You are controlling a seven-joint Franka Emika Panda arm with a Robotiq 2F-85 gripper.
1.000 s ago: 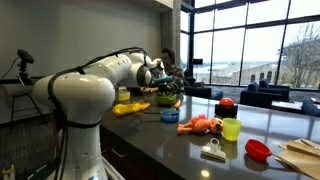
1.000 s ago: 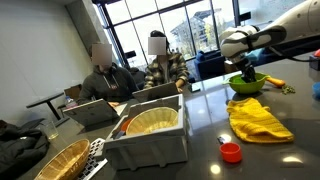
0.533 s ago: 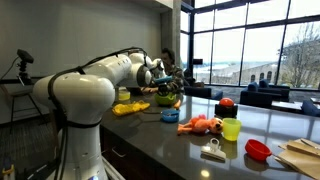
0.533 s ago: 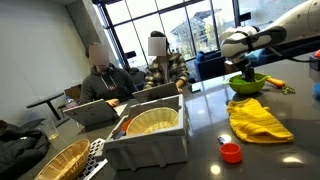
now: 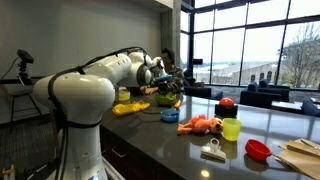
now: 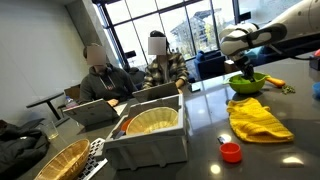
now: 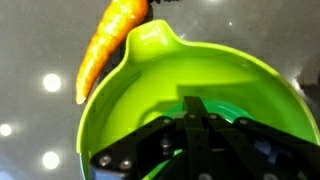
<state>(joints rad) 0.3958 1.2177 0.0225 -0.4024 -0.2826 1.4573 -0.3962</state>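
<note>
My gripper [image 7: 196,108] hangs just above the inside of a bright green bowl [image 7: 150,90], its two black fingers pressed together with nothing showing between them. An orange carrot [image 7: 108,45] lies on the dark counter just outside the bowl's rim, by its spout. In both exterior views the gripper [image 5: 160,82] [image 6: 240,68] points down over the green bowl [image 5: 166,99] [image 6: 248,83] at the far part of the counter.
A yellow cloth [image 6: 258,118] [image 5: 128,108] lies next to the bowl. A grey bin [image 6: 150,140], a wicker basket [image 6: 55,160] and a red cap [image 6: 231,152] sit nearer. An orange toy [image 5: 203,125], a yellow-green cup [image 5: 231,128] and a red bowl [image 5: 258,150] stand along the counter. Two people sit behind.
</note>
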